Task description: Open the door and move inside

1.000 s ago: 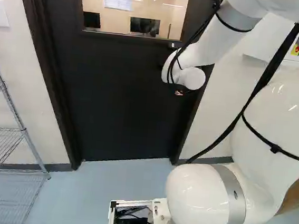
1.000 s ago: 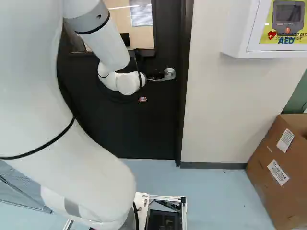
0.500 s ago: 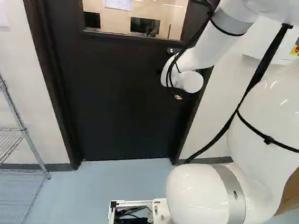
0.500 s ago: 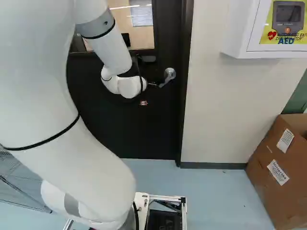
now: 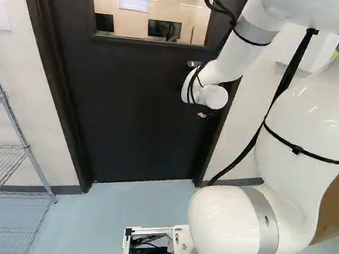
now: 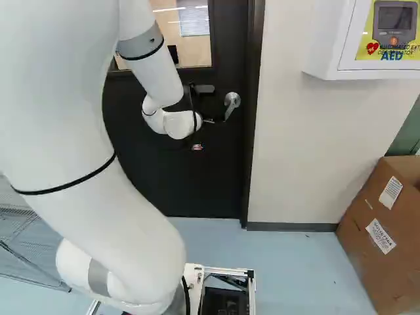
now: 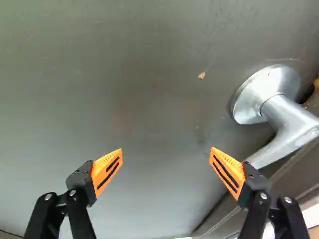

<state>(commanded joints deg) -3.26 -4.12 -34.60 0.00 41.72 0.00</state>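
At the latch side: the fingers (image 7: pixel 228 172) stand wide apart, nothing clamped; one overlaps the free end of the lever handle (image 7: pixel 288 124) in the wrist view, contact hard to confirm.
Door: directly ahead of the arm (image 6: pixel 161 75), the door (image 5: pixel 135 111) sits within its dark frame (image 6: pixel 254 131), with no opening visible.
Lever angle: slanting downward from its round rose in the right base view, which I read as a turn under way.
Done: reach made, lever apparently pressed; whether the latch is free cannot be told.
Left: finishing the release, swinging the door, driving the base through; so the task looks early.
Next: probably keep the lever down while pushing or pulling; the swing direction is unclear.
Risk: the lever could slip off that single finger and spring back.
Metal: silvery, smooth, a domed disc with a thick curved neck.
Door face: dark, flat, faintly scuffed, with one small tan fleck.
Pads: orange, wedge-shaped, ribbed, black-slotted.
Window: rectangular glass (image 5: pixel 150 11) in the door's upper part.
Floor: pale blue, smooth (image 5: pixel 113 211).
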